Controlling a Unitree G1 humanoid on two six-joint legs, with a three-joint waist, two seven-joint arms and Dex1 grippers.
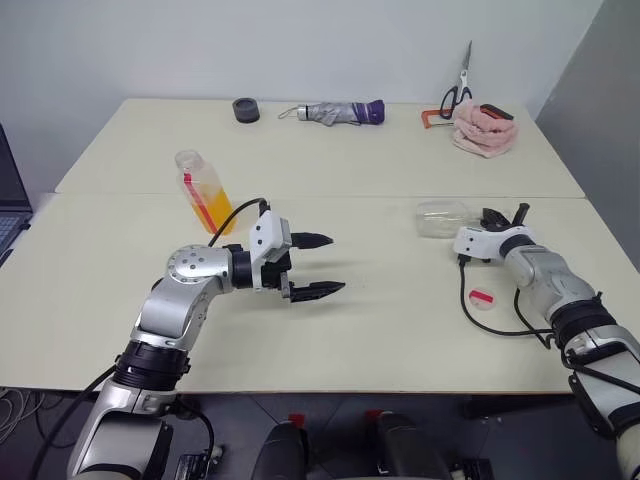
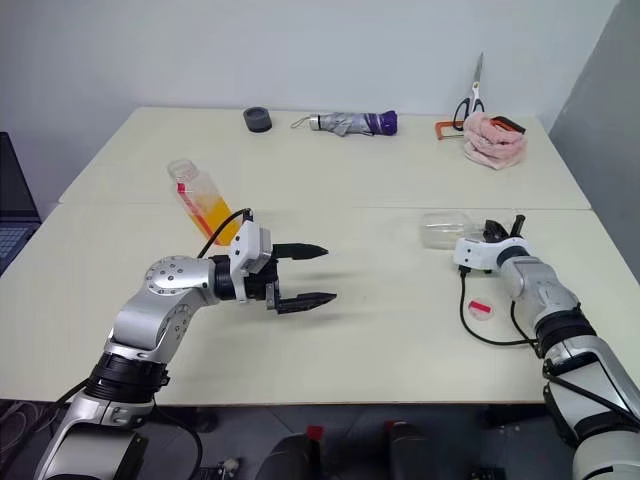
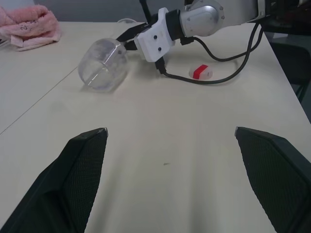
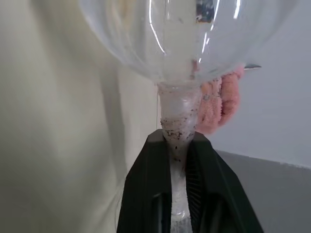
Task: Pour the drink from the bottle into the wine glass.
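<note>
Right wrist view has the right gripper (image 4: 177, 145) clenched on the toppled wine glass (image 1: 443, 219) stem, presumably to right it, while the left gripper (image 1: 320, 265) hangs released mid-frame, the bottle (image 1: 203, 191) untouched.

free: table (image 1: 380, 330) between arms | obstacles: red-white cap (image 1: 482, 298), cable (image 1: 500, 330)

Silver-grey arms, white wrist housings, black cables — black ribbed gripper fingers (image 3: 82, 170).

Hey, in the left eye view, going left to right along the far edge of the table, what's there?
Round dark grey disc → folded grey umbrella with purple handle end → black-handled scissors → crumpled pink towel.
</note>
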